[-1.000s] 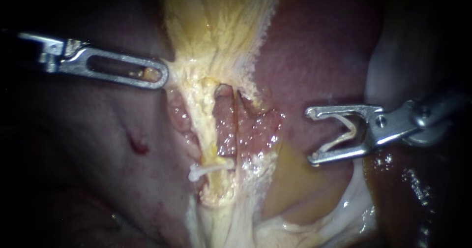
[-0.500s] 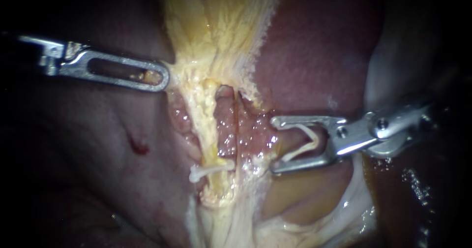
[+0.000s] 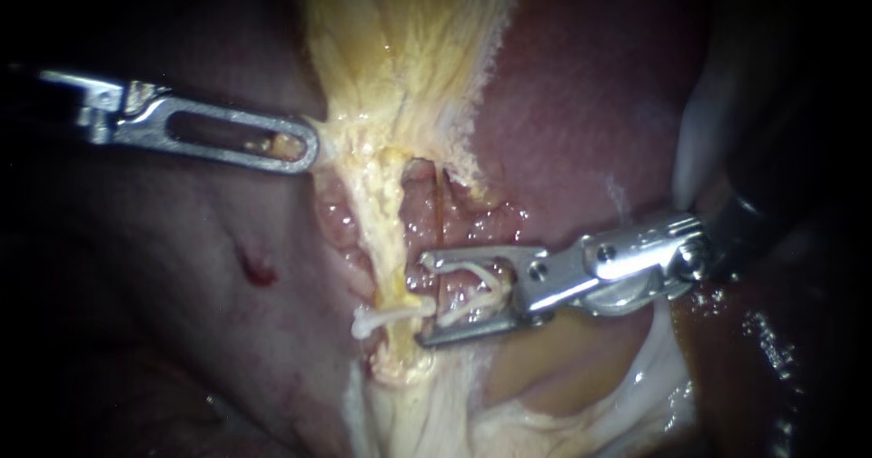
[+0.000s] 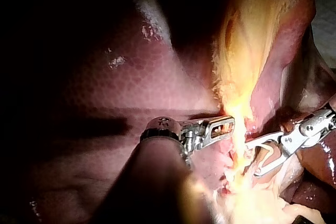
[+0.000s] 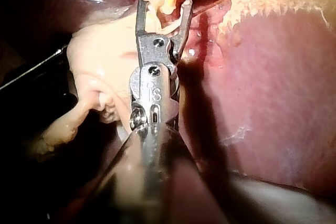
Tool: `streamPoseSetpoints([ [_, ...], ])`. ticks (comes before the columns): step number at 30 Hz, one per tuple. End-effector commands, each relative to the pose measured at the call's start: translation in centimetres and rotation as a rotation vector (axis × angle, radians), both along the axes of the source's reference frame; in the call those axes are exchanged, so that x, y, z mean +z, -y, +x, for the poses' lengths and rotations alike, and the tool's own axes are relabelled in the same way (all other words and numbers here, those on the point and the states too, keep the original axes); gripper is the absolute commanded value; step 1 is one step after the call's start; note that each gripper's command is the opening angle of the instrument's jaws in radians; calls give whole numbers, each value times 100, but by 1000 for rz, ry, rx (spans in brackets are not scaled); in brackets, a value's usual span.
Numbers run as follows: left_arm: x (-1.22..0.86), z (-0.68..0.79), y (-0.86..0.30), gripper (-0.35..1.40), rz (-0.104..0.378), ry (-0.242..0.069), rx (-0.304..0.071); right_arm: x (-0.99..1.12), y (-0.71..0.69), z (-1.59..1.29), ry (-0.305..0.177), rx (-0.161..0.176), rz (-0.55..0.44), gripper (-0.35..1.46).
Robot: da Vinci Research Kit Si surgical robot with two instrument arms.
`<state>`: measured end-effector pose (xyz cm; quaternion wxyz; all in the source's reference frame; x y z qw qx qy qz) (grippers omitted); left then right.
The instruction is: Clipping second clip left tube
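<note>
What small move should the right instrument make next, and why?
Probably nudge the right instrument up the left tube, away from the first clip. Its new clip is open, yet its tips appear to straddle the first clip's end, so closing here might pinch it.

Surgical lab, exposed liver [image 3: 581,104], yellow fatty tissue [image 3: 400,58]

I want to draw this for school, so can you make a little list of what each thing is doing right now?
Left instrument: jaws shut on the edge of the yellow tissue
Right instrument: jaws hold a white loaded clip, spread open
Where its tips are: close beside the left tube, not around it yet
Fastened clip: across the left tube, its right end between those tips
Behind it all: the liver
</note>
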<state>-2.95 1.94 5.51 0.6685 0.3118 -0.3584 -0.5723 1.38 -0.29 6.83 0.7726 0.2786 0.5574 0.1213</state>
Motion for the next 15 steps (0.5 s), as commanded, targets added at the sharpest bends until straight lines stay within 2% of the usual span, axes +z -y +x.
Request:
streamPoseSetpoints([
  [1, -1, 0, 0, -35, 0, 0, 0, 3, 0, 3, -1, -2, 7, 49],
  [7, -4, -1, 2, -35, 1, 1, 1, 26, -1, 10, 1, -5, 46, 49],
  [15, -4, -1, 3, -35, 2, 2, 3, 49, -8, 2, 6, 1, 68, 49],
])
